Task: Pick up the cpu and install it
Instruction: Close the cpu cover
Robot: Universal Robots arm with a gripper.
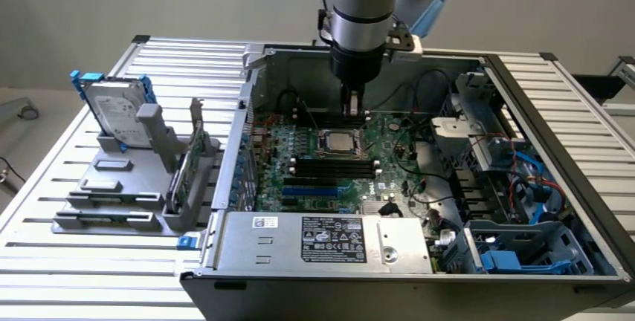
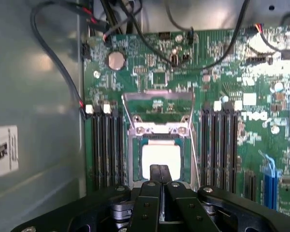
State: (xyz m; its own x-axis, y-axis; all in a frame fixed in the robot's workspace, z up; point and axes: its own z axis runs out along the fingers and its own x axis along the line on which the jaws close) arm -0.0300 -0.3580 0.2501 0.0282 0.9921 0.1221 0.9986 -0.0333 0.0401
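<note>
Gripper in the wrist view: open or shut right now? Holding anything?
Gripper: shut, nothing held between its fingers; tips at the edge of the small silvery-grey square cpu, which lies in the metal-framed socket of the green motherboard.

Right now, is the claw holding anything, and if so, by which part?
Nothing is held. The claw is shut, its fingers together with nothing between them. The cpu lies flat in the socket, just beyond the claw.
</note>
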